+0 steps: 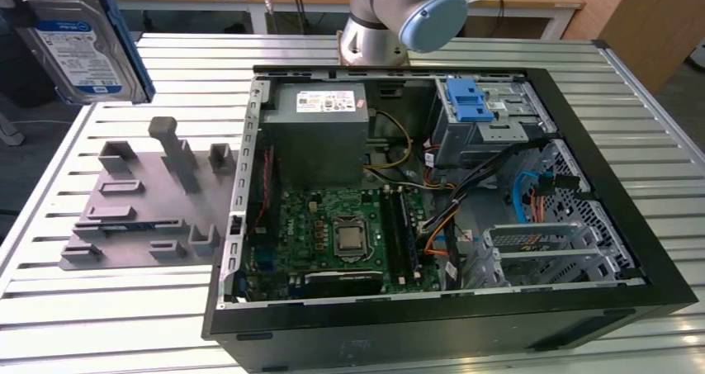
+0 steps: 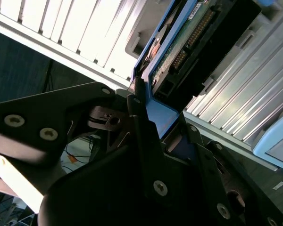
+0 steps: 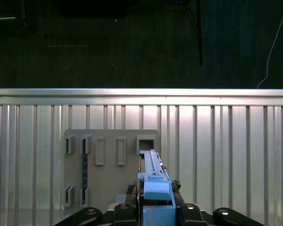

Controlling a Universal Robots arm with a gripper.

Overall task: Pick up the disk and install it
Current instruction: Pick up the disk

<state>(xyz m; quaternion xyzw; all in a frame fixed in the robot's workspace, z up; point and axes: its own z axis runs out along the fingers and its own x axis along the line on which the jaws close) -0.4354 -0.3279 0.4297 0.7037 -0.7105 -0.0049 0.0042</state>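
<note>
In the exterior view the disk (image 1: 82, 48) hangs upright, clear of the surface (image 1: 132, 308), near its edge at the exterior view's left. In the second wrist view my end effector (image 2: 151, 117) is clenched on the disk's blue bracket (image 2: 162, 117). In the first wrist view the disk sits edge-on above the grey rack (image 3: 111, 141)

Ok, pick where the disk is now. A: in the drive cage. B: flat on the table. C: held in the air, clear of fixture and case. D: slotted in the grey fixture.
C: in the exterior view the disk hangs in the air apart from the grey fixture and the computer case, and the second wrist view shows the jaws shut on its blue bracket.
</note>
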